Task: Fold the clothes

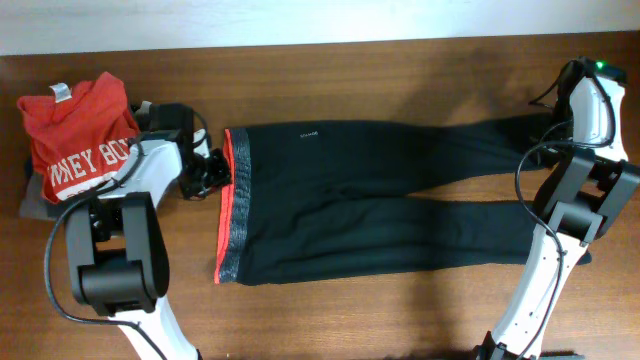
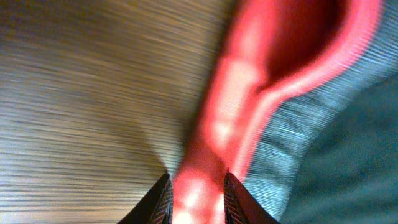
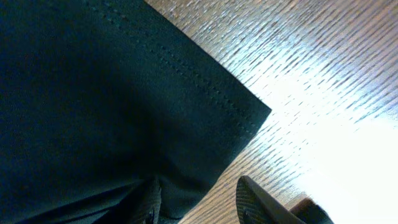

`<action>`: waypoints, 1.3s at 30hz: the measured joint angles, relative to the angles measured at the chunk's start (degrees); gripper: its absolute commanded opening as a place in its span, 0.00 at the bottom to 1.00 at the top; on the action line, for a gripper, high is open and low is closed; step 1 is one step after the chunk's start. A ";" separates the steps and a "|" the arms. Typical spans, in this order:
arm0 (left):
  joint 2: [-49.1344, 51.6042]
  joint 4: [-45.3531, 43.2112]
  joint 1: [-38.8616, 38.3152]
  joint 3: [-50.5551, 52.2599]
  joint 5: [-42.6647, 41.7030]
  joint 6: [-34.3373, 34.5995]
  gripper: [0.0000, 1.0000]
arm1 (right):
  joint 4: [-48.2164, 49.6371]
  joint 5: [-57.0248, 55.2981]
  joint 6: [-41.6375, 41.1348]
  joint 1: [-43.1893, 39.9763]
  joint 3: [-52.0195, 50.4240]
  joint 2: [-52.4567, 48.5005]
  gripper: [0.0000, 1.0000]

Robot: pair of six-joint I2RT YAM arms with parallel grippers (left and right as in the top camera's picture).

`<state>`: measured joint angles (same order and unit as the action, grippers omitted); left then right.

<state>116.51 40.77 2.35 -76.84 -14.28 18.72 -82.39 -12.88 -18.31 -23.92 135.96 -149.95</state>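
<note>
The long black trousers [image 1: 360, 200] lie flat across the wooden table, waist to the left and legs to the right. The red-orange waistband [image 1: 237, 165] and grey-red stripe band [image 1: 231, 245] face left. A small white logo [image 1: 306, 132] sits near the top edge. My left gripper [image 1: 212, 172] is partly open at the red waistband [image 2: 199, 186], which fills the gap between its fingers [image 2: 194, 198]. My right gripper [image 1: 548, 138] is at the upper leg's end. Its fingers [image 3: 198, 202] are open, one on the black hem [image 3: 186, 112] and one over bare wood.
A red T-shirt with white lettering [image 1: 78, 135] lies at the far left on a grey folded garment [image 1: 30, 195]. The table's far edge [image 1: 320, 42] runs along the top. Bare wood [image 1: 350, 310] lies in front of the trousers.
</note>
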 measured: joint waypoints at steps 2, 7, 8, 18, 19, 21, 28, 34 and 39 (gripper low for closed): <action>0.09 0.17 0.90 -0.15 0.00 -0.02 0.33 | -0.11 0.04 0.59 0.00 0.35 0.00 0.51; 0.31 3.50 1.09 -2.38 0.83 -0.04 0.35 | -0.70 1.25 1.14 -0.04 3.63 0.00 0.63; 0.31 5.11 1.05 -3.45 0.87 -0.04 0.36 | -1.49 1.46 1.27 -0.04 5.16 0.00 0.65; -8.66 14.75 1.05 -9.18 1.27 -0.04 0.52 | -13.51 5.49 5.03 -0.87 23.52 4.50 0.99; -9.51 15.85 1.05 -9.33 1.27 -0.04 0.53 | -14.34 6.51 5.49 -1.20 24.13 4.96 0.99; -10.86 18.60 1.05 -9.57 1.27 -0.04 0.53 | -14.60 9.88 6.99 -2.45 24.96 6.23 0.99; -11.26 26.73 -0.42 -9.79 1.29 -0.07 0.54 | -14.58 18.25 9.57 -6.67 23.85 10.38 0.99; -11.26 27.61 -5.42 -9.79 1.31 -1.18 0.54 | -14.62 18.51 11.23 -7.21 11.54 22.60 0.99; -11.26 31.74 -8.55 -9.79 1.31 -1.40 0.55 | -14.62 17.25 11.69 -7.19 -5.40 33.40 0.99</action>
<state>105.25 72.51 -6.20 -86.63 -12.97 17.32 -97.01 4.36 -6.61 -31.11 130.56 -116.55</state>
